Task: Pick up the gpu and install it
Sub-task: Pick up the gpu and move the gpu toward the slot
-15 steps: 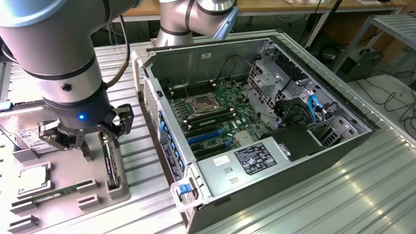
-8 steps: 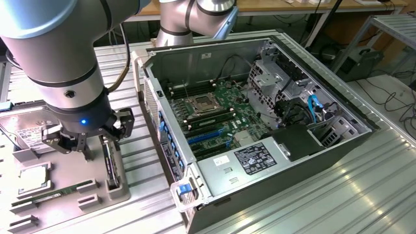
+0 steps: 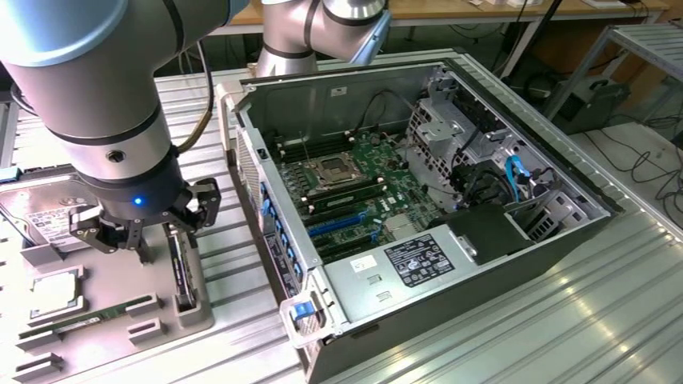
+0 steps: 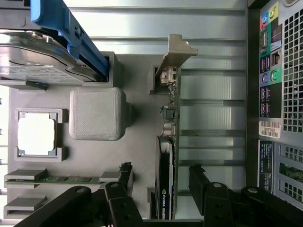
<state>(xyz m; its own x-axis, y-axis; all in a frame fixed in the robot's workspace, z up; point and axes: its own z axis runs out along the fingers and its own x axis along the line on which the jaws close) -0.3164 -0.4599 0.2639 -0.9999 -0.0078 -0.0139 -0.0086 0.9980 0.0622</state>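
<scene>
1. The gpu [image 3: 181, 272] stands edge-on in a slot of a grey tray [image 3: 117, 284], along the tray's edge nearest the computer case [image 3: 427, 200].
2. In the wrist view the gpu [image 4: 166, 161] shows as a thin dark strip with a green board edge. Its silver bracket [image 4: 177, 52] is at the end farthest from the camera.
3. The gripper [image 3: 160, 240] hangs just above the tray, over the card's slot.
4. In the wrist view the gripper [image 4: 161, 170] has its jaws spread wide. One of the black fingers [image 4: 125, 177] is on each side of the card, and nothing is held.
5. The pads seem to stand apart from the card's faces, though the angle makes that hard to confirm.
6. The tray rests on the ribbed metal tabletop [image 3: 555, 320], near the tabletop's edge at the exterior view's left, just beside the case.
7. Also on the tray are a hard drive [image 4: 33, 61] with a blue part, a square processor [image 4: 35, 135] in a frame, a memory stick [image 4: 61, 179] standing on its long edge, and a plain grey block [image 4: 97, 113].
8. The case lies on its side with the panel off, showing the green motherboard [image 3: 357, 188].
</scene>
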